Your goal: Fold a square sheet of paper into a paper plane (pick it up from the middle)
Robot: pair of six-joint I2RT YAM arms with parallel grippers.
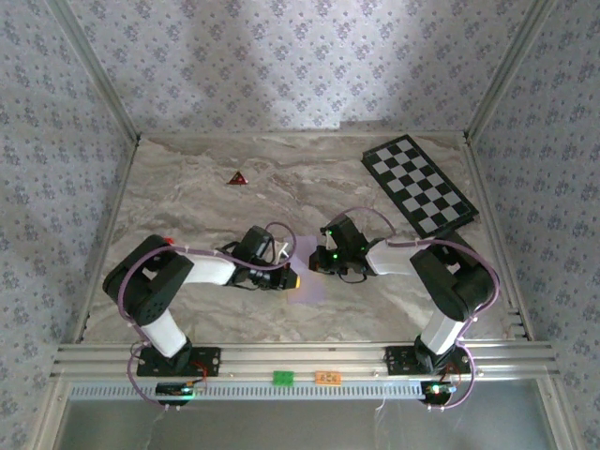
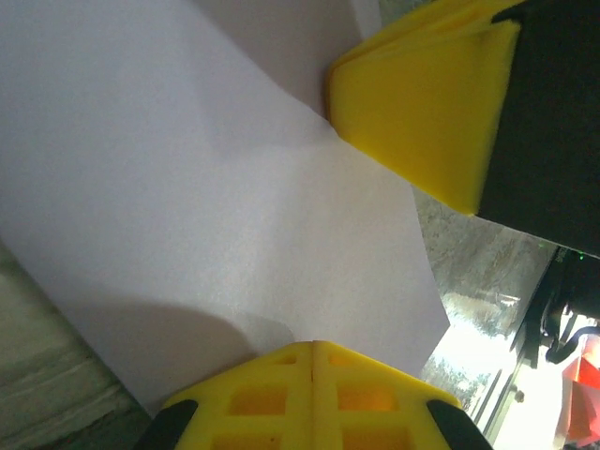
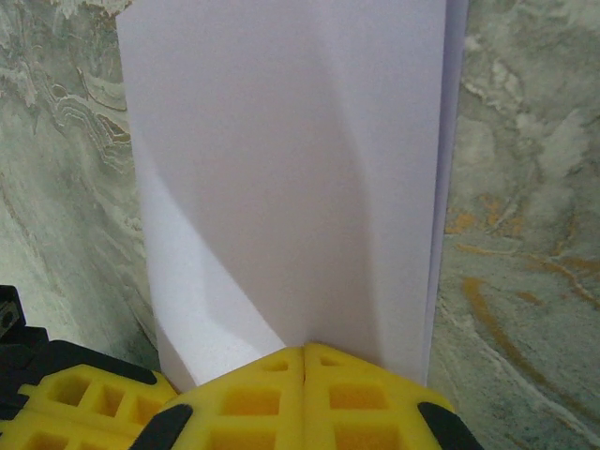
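The pale lilac square sheet of paper (image 1: pixel 307 287) lies folded in layers on the marble tabletop, between the two arms. In the left wrist view the paper (image 2: pixel 216 206) spreads flat with a diagonal crease. My left gripper (image 2: pixel 313 345) is shut, its tips resting on the sheet. In the right wrist view the paper (image 3: pixel 291 169) is a long strip with a doubled edge on its right side. My right gripper (image 3: pixel 305 347) is shut too, tips down on the strip's near end. From above, the left gripper (image 1: pixel 292 278) and right gripper (image 1: pixel 317 262) nearly meet over the paper.
A black-and-white checkered board (image 1: pixel 419 185) lies at the back right. A small dark red triangle (image 1: pixel 238 178) sits at the back left. Patterned walls enclose the table on three sides, and an aluminium rail (image 1: pixel 300 359) runs along the near edge.
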